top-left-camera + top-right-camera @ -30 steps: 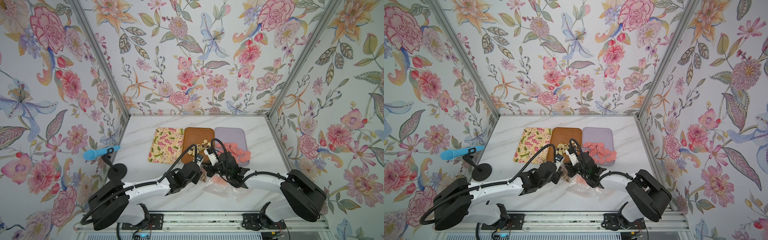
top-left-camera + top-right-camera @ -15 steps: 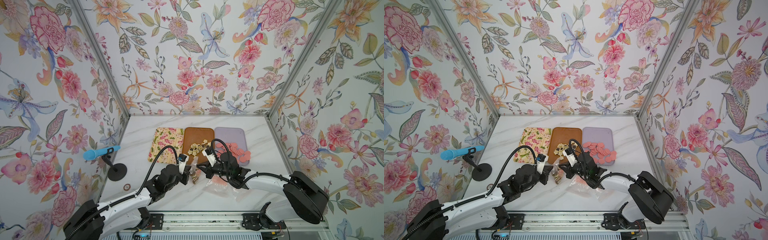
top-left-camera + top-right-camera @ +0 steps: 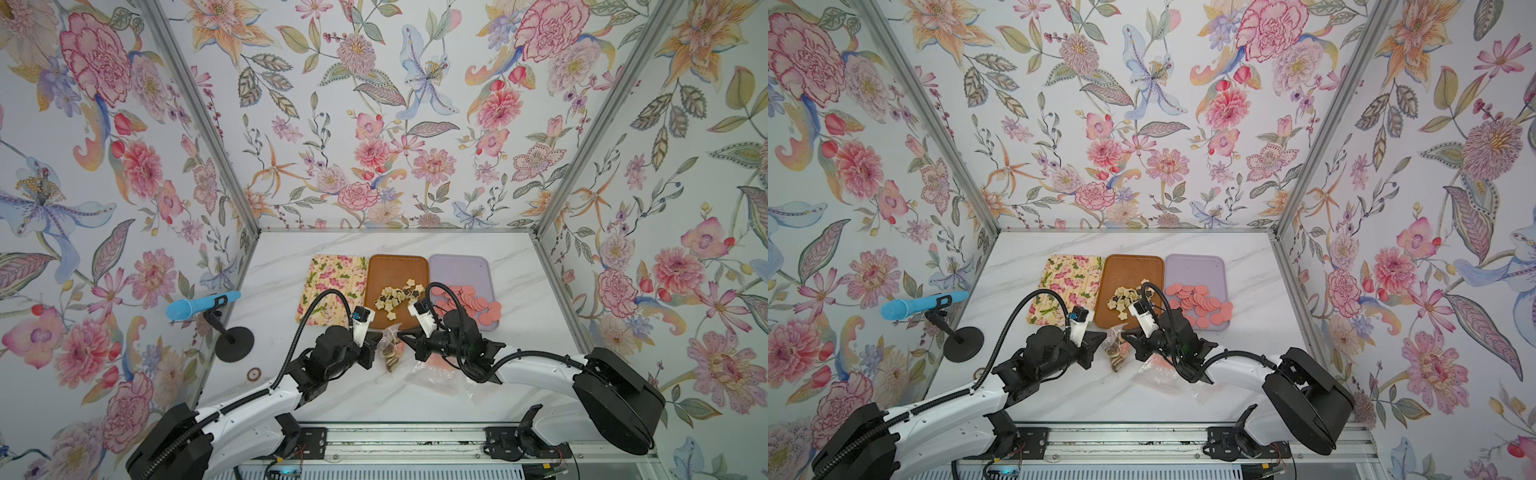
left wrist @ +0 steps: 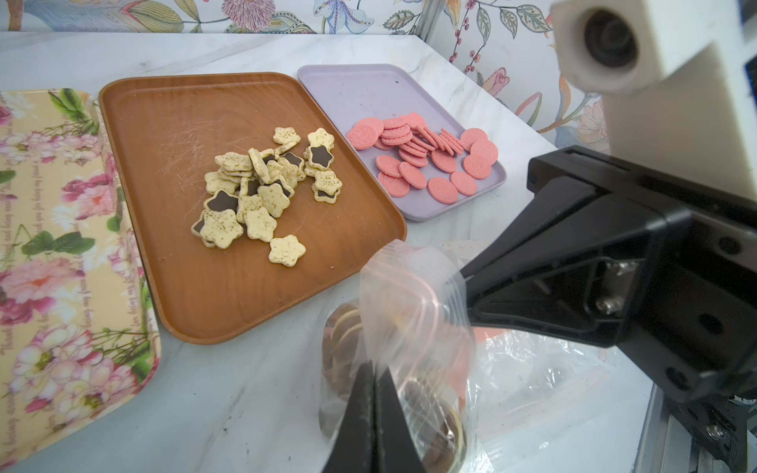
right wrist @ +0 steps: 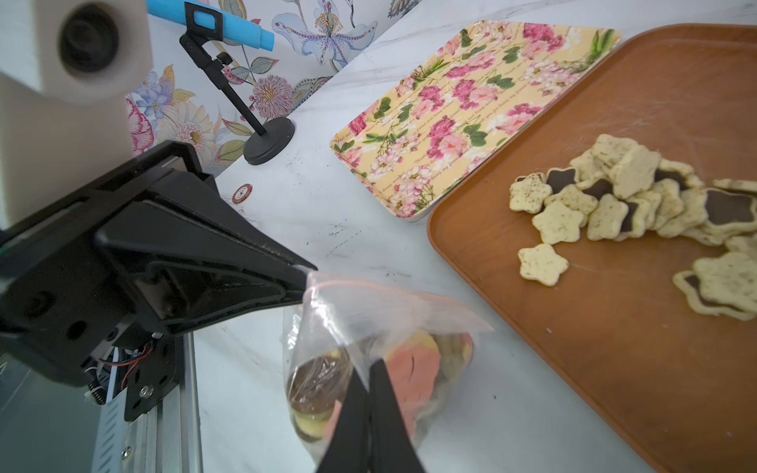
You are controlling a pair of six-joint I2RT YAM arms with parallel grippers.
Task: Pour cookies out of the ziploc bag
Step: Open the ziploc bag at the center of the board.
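Okay, with left gripper point(image 3: 379, 338) and right gripper point(image 3: 400, 332) both clamped on opposite lips of the clear plastic ziploc bag point(image 3: 390, 353) on the white marble table point(image 3: 282, 266), I'd hold its mouth taut and tip slowly so the brown and pink round cookies point(image 5: 409, 368) slide out.

Rose-patterned yellow tray point(image 3: 328, 286), wood-brown tray point(image 3: 395, 268), lilac tray point(image 3: 457, 270) holding pink rounds point(image 3: 469, 301), cream and dark-brown stars point(image 3: 397, 296), clear bag point(image 3: 390, 351), brown and pink cookies point(image 5: 413, 368), grey-veined white table point(image 3: 282, 266)

Inside the ziploc bag point(image 4: 413, 286) the cookies point(image 4: 346, 327) blur behind creased plastic; the floral tray point(image 4: 61, 204) is cut off in the left wrist view, the brown tray point(image 5: 614, 348) in the right.
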